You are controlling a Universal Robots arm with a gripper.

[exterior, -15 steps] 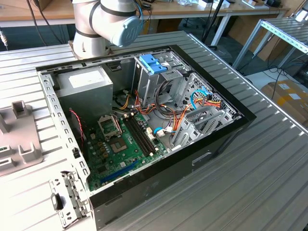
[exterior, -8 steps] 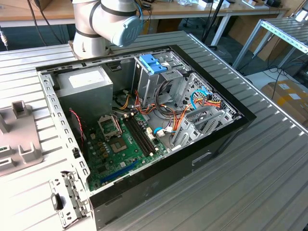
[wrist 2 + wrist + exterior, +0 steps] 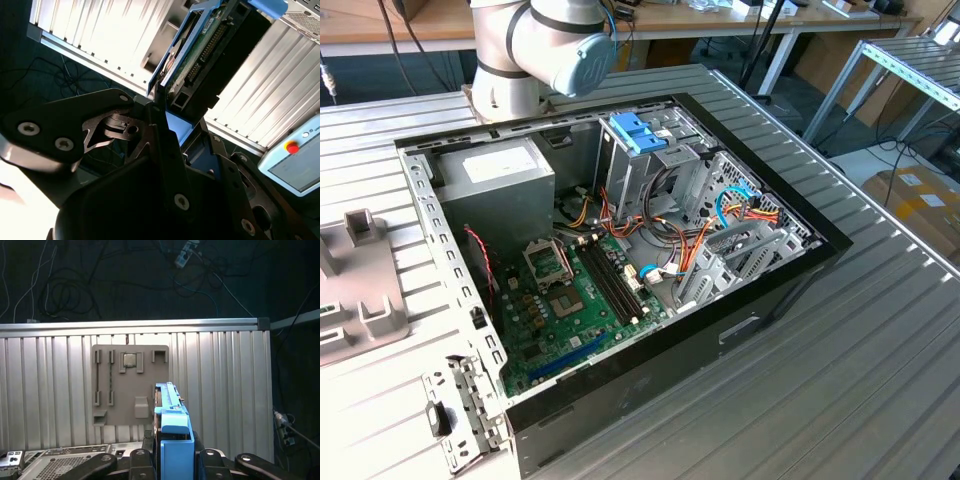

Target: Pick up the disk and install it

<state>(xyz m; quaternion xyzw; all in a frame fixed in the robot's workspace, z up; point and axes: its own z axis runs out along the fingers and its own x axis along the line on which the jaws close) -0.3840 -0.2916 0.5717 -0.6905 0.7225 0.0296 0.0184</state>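
Note:
My gripper (image 3: 173, 452) is shut on the disk (image 3: 169, 399), which I see edge-on in the first wrist view, standing up between the two black fingers (image 3: 144, 454) with its blue plastic tab toward the camera. In the second wrist view the disk (image 3: 200, 57) shows its green circuit board, its connector edge and its blue frame, clamped in the gripper (image 3: 162, 107). Disk and gripper hang in the air above the ribbed metal table (image 3: 225, 390). In the exterior view the arm (image 3: 545, 45) rises behind the open computer case (image 3: 650, 360).
Inside the case are a grey power-supply box (image 3: 500, 175), a metal cage with light-blue handles (image 3: 640, 130), a green motherboard (image 3: 575, 290) and bundles of cables (image 3: 720, 225). A grey fixture plate (image 3: 130, 385) lies on the table. A pendant with a red button (image 3: 292, 147) is nearby.

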